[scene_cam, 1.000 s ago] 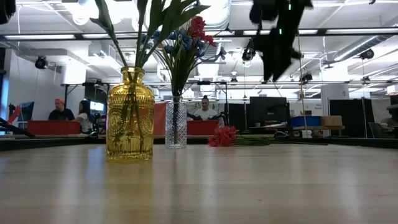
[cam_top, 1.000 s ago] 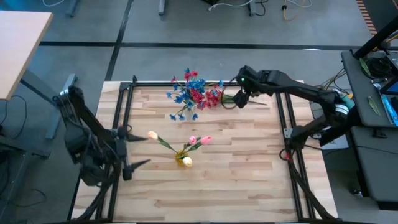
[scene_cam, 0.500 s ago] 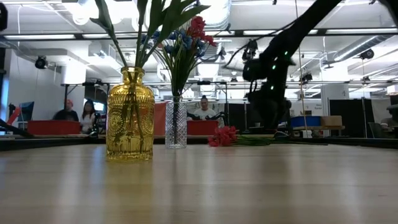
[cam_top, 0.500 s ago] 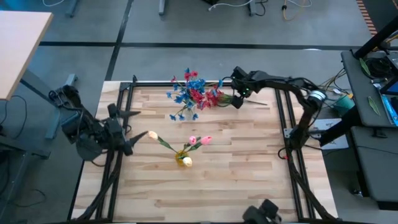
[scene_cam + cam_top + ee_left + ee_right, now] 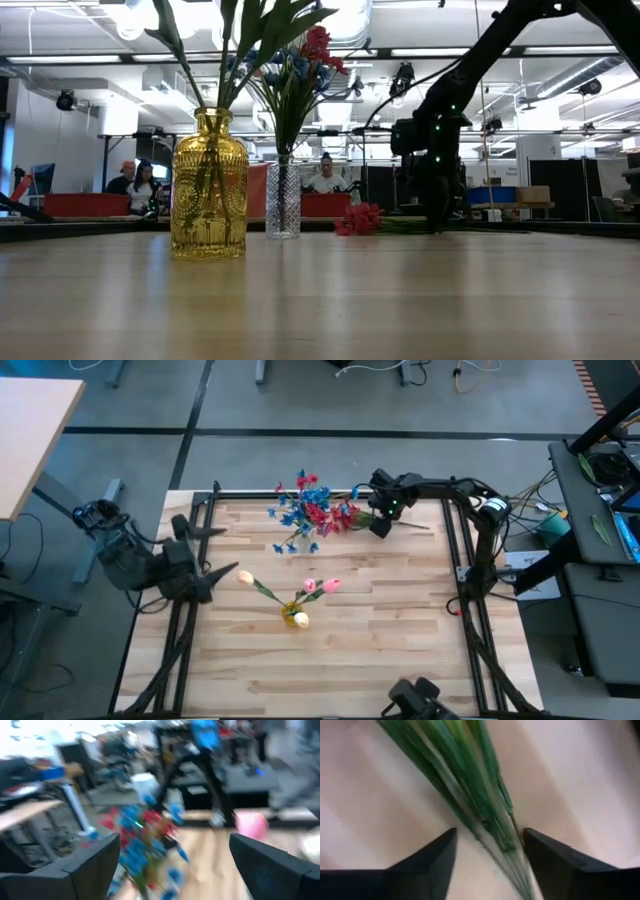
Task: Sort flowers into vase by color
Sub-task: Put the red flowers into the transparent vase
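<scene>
Stems of a red-blossomed artificial flower (image 5: 345,517) lying on the wooden table (image 5: 400,640) sit between the right gripper's (image 5: 383,522) parted fingers, poised to pinch, while the left gripper (image 5: 205,555) waits open at the table's edge.

right end effector (image 5: 379,526) lowered onto green stems (image 5: 470,785), left end effector (image 5: 215,550) swung outward

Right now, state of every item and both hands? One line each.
Red flower: lying flat on the table, stem between the right hand's fingers.
Right hand: down at the stem, fingers either side, not closed.
Left hand: open, empty, at the table's left edge.
Yellow vase: upright, holds tulips.
Clear vase: upright, holds red and blue flowers.
</scene>
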### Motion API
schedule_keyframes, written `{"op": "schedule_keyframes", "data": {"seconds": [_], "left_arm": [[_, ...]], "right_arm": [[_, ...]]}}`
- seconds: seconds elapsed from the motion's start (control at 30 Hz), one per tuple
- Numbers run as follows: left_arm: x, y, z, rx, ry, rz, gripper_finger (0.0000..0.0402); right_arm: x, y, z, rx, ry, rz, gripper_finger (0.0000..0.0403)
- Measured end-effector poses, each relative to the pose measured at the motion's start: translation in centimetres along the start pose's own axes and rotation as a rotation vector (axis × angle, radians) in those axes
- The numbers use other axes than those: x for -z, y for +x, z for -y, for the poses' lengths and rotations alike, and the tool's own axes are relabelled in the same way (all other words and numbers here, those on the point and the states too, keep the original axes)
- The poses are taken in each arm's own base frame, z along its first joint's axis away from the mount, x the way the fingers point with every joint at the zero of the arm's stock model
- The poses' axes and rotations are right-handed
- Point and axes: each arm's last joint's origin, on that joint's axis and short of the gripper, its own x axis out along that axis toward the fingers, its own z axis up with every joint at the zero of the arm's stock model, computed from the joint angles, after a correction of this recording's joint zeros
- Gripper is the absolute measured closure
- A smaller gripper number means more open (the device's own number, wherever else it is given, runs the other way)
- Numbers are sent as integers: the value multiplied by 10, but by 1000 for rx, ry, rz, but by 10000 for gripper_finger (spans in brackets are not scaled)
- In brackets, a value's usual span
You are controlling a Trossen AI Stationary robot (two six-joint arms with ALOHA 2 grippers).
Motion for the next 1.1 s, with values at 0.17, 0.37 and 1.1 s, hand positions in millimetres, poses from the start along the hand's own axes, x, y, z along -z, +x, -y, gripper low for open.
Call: {"op": "schedule_keyframes", "data": {"seconds": [0.17,0.37,1.1], "left_arm": [[-24,7,-7,-118,-28,107,45],[-34,14,-22,-28,-8,203,45],[-28,35,-40,29,-7,197,45]], "right_arm": [[3,-10,-1,-7,-1,3,287],[4,-19,-3,-28,-10,17,385],[20,-164,-18,-55,-6,632,390]]}}
